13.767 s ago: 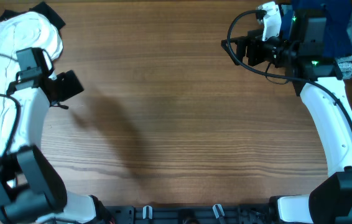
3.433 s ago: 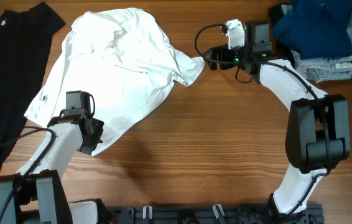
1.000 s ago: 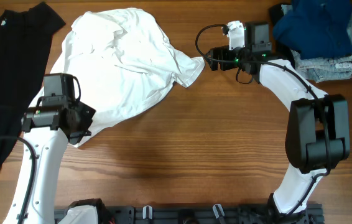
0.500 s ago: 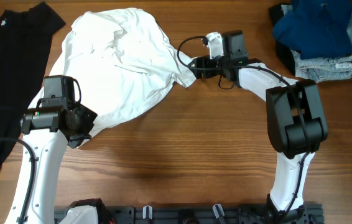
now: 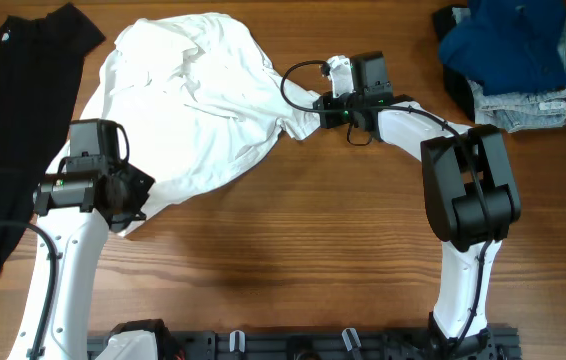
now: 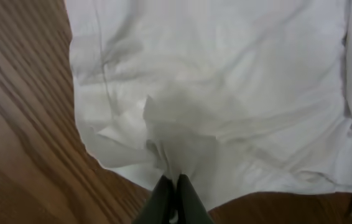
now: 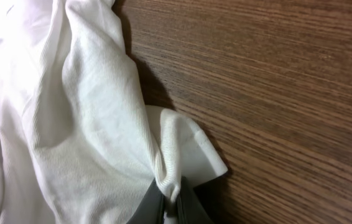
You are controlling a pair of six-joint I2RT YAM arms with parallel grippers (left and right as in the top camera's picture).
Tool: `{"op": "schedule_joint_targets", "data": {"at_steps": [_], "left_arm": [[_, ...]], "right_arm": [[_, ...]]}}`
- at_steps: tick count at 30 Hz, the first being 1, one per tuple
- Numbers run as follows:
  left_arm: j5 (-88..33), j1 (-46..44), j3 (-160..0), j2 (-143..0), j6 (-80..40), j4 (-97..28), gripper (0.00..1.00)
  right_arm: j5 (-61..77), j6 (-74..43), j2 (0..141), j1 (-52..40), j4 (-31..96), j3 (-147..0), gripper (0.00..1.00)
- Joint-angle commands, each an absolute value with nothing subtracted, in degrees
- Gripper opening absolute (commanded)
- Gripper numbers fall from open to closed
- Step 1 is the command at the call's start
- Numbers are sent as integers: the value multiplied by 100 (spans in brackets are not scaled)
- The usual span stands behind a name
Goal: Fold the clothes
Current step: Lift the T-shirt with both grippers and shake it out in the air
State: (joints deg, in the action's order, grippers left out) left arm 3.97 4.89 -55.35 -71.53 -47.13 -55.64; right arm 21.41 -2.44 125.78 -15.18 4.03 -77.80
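I have my left arm (image 5: 61, 262) rising from the near edge of the bench along its left side, the white link leaning slightly inward, the wrist bent so the left tool (image 6: 176, 185) points right and toward the near edge. Its dark fingers (image 6: 162, 198) press flat together, a fold of the white T-shirt (image 5: 203, 110) pinched between the tips. My right arm (image 5: 466, 190) stands up from the near right; its black elbow is folded sharply, and the forearm reaches far leftward, low over the bench. The right tool (image 7: 172, 200) faces left, fingers (image 7: 152, 208) closed tight on a bunched corner of the same cloth.
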Motion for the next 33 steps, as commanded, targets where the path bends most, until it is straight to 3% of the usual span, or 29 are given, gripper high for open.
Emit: {"op": "schedule_joint_targets", "data": {"at_steps": [1,11,24,33], "left_arm": [[563,499,-5603,-7002,-4130,-5019,4],[558,499,-6742,-6694,-3612,-4429,4],[543,499,-10038,-6556,-2869,-4112,4],[646,499,-10245,-6488,-2235,-3948,4]], "right_arm": [[2139,-362,12081,-1315,757,-8005,4],[2139,-141,10062,-172,2622,-9935,4],[2067,631,9330,161,4652,-12049,4],[1879,596,8831,552,5577,-13019,4]]}}
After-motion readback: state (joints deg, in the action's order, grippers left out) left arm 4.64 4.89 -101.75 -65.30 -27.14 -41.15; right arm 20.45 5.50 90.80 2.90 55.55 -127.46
